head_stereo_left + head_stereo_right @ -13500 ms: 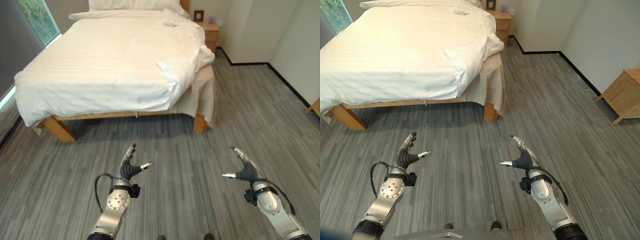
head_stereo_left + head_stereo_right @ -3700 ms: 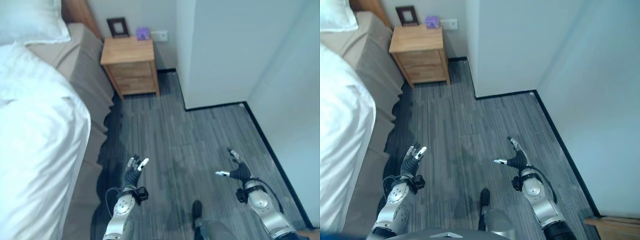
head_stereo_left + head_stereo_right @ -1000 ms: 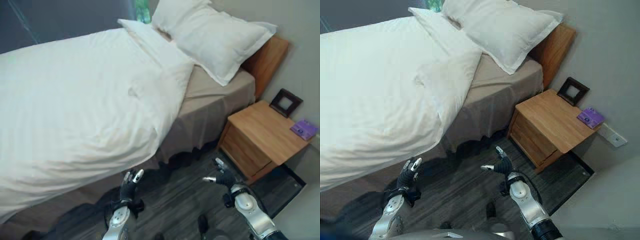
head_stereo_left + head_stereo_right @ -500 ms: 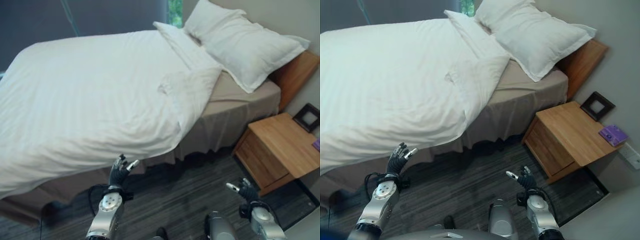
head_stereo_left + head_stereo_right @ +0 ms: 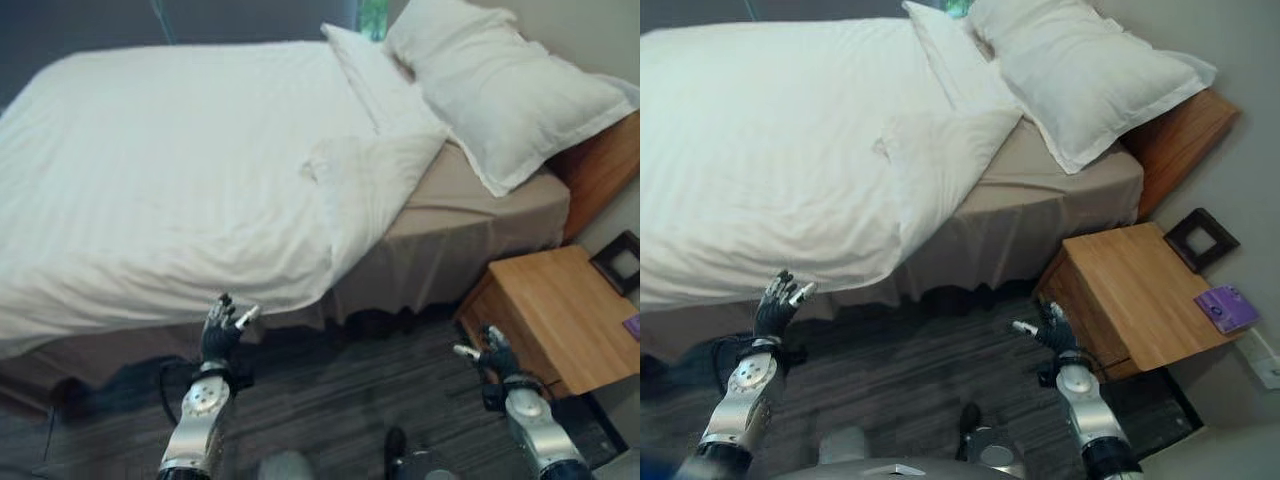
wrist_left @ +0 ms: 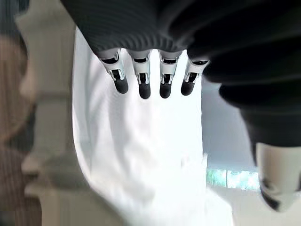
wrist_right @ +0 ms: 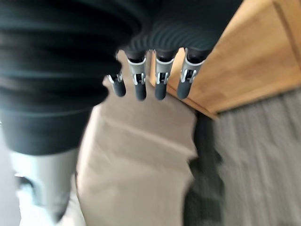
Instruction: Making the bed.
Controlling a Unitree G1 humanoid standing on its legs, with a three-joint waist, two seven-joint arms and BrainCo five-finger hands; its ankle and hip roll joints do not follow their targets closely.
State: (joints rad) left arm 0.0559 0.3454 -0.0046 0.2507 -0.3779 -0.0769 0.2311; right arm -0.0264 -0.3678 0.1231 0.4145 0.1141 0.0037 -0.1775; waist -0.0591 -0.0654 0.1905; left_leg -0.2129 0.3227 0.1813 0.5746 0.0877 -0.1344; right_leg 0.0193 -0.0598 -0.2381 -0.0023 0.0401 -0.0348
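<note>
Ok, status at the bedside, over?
Left hand open, near the duvet edge, holding nothing. Right hand open by the nightstand. Duvet corner folded back, beige sheet exposed.

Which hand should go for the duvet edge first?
Probably the left hand: it hovers open just below the duvet hem hanging over the bed's side. The right hand, also open, sits by the nightstand, farther from the duvet.

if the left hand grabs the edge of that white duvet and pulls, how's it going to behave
The white duvet is probably floppy: it drapes over the bed's side and its corner lies folded back in soft creases, so a pull would likely bunch it locally. It looks puffy, so likely light for its bulk. The left hand, open beside the hanging edge, may need a curled grip.
</note>
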